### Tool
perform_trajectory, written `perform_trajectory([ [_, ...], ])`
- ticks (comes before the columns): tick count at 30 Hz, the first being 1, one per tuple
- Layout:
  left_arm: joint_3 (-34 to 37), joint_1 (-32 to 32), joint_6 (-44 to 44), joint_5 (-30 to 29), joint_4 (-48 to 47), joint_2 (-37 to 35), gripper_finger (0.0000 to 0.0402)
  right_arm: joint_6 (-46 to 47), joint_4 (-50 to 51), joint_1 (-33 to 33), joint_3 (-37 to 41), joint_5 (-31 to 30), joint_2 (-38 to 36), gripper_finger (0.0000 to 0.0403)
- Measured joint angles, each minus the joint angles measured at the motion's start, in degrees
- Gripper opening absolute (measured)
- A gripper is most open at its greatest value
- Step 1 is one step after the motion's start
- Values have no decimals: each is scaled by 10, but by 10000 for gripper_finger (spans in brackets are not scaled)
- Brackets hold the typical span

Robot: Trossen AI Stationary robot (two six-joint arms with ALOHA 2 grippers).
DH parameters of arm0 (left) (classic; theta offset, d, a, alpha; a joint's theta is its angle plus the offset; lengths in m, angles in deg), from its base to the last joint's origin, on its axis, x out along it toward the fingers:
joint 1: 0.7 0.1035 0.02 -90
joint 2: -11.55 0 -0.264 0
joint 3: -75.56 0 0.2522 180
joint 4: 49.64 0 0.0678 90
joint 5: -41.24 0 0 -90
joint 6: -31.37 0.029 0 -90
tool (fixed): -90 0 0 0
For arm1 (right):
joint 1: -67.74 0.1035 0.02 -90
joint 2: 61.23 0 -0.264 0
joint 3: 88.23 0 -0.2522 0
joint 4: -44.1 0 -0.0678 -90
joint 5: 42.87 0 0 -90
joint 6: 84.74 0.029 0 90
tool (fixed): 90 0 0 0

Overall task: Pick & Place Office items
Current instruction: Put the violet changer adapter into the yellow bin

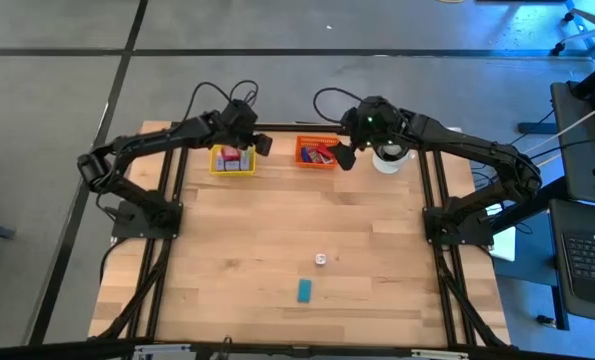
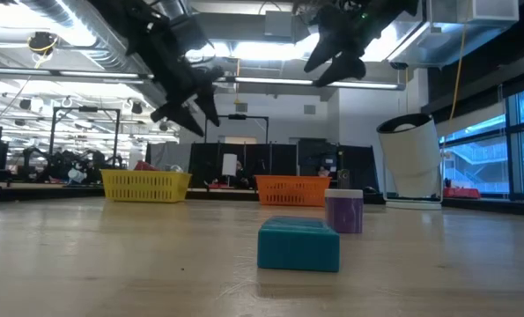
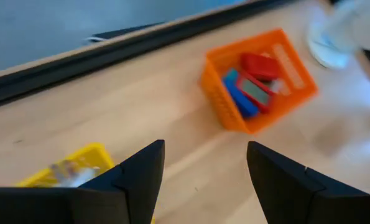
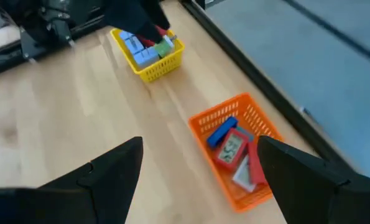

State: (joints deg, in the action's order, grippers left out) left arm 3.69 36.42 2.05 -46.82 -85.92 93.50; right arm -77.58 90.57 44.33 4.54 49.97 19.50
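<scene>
Two office items remaining on the open wood: a teal block (image 1: 304,290) near the front edge of the table (image 1: 227,270) and a small pale lilac cube (image 1: 321,259) just behind it, close together but apart. Other pieces already sorted: lilac, blue and red ones in the yellow tray (image 1: 233,160), red and blue ones in the orange tray (image 1: 316,153), both trays at the far edge. White round container (image 1: 389,158) just right of the orange tray.

Left gripper (image 1: 259,143) raised at the yellow tray's right side, fingers spread, nothing between them in the left wrist view. Right gripper (image 1: 346,157) raised between the orange tray and the container, fingers spread wide, likewise empty.

Step in hand, judged: release over the yellow tray complete, next pick pending. To do it well:
- Lift clear of the tray wall before travelling
- Keep fingers parted on approach
- Descend straight over one piece only, fingers straddling its short sides
- Avoid nudging the neighbouring piece
- Keep the second arm parked at the far edge
</scene>
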Motion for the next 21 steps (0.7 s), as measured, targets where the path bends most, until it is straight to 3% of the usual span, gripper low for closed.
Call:
perform_trajectory([
  [6, 0, -30, 44, 22, -17, -13, 223, 56, 90, 37, 0, 0, 0, 318],
  [12, 0, -57, 98, 22, -32, -14, 223, -31, 137, 103, 64, 10, 0, 318],
  [16, 0, -73, 110, 22, -48, -14, 223, -103, 96, 146, 149, 69, 0, 318],
  [21, 0, -94, 111, 20, -92, -14, 223, -104, -45, 184, 235, 137, 0, 318],
])
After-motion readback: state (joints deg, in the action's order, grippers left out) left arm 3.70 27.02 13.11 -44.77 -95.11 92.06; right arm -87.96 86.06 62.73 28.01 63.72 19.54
